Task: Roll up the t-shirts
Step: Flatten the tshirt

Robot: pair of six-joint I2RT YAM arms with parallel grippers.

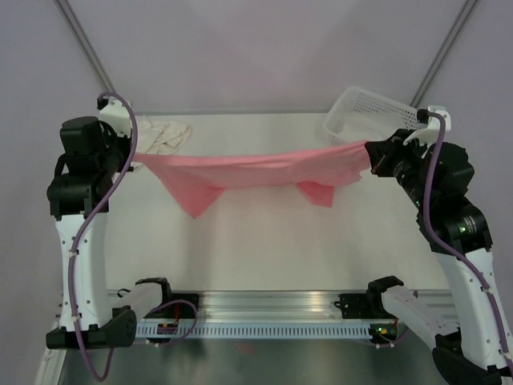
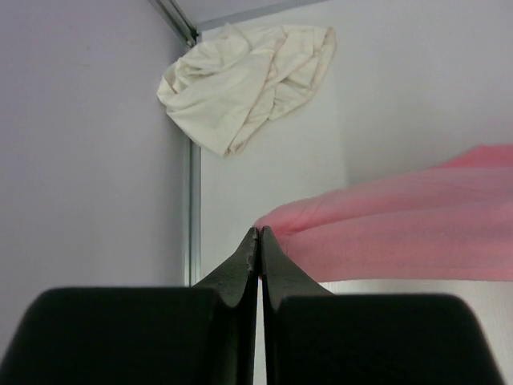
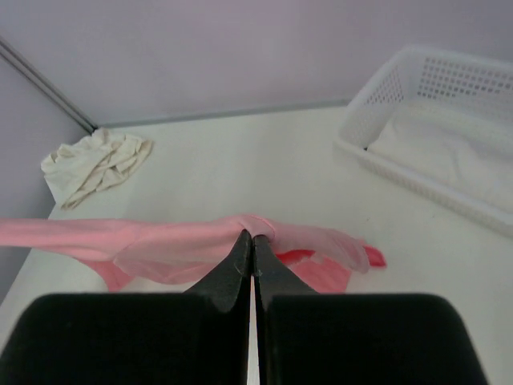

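The salmon-pink t-shirt [image 1: 248,171] hangs stretched in the air between my two grippers, its loose corners drooping toward the table. My left gripper [image 1: 138,157] is shut on its left end; the left wrist view shows the jaws [image 2: 260,231] pinched on pink cloth [image 2: 401,233]. My right gripper [image 1: 370,152] is shut on its right end; the right wrist view shows the jaws [image 3: 252,236] pinched on the pink cloth [image 3: 160,245]. The cream t-shirt [image 1: 164,135] lies crumpled at the far left of the table and also shows in the left wrist view [image 2: 244,76] and the right wrist view [image 3: 94,164].
A white perforated basket [image 1: 370,112] stands at the far right corner, tilted, close behind my right gripper, with white cloth inside [image 3: 449,152]. The table's metal edge [image 2: 192,208] runs along the left.
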